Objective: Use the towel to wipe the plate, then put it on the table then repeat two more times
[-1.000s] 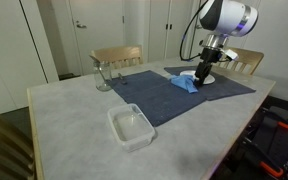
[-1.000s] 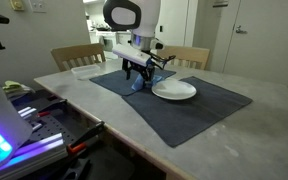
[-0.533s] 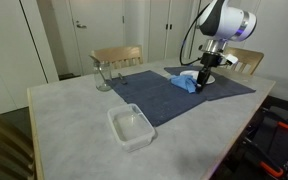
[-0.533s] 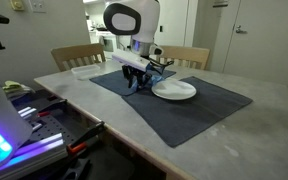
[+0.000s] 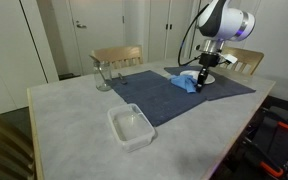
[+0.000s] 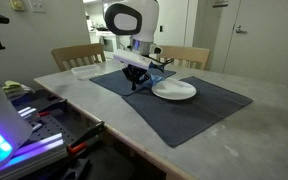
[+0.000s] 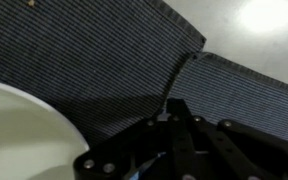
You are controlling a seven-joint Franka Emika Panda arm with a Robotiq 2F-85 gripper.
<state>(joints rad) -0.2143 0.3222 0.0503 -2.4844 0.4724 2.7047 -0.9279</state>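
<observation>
Standing tips-down on the dark-blue mat: pincer, jaws together, no gap between them in the wrist view. An edge of the woven mat runs away from the tips there, and no fabric is pinched.

Towel: light blue, crumpled, lying on the mat and touching the pincer on the side facing the plate. It is bunched rather than flat, so it offers a fold to pinch.

Plate: white, round, empty, flat on the mat just beside the pincer. Its rim fills the lower corner of the wrist view. It sits close, so the cloth would need only a short carry.

Tabletop: pale, marbled, carries the mat. The bare stretch beyond the mat's edge, ahead of the pincer in the wrist view, would serve for setting the towel down.

Clear plastic container: on bare tabletop, well apart from the pincer, no evident part in the job.

Step judged: reach for the towel, wiping not yet begun. Next need: open the jaws and move over to the towel to grasp it.
</observation>
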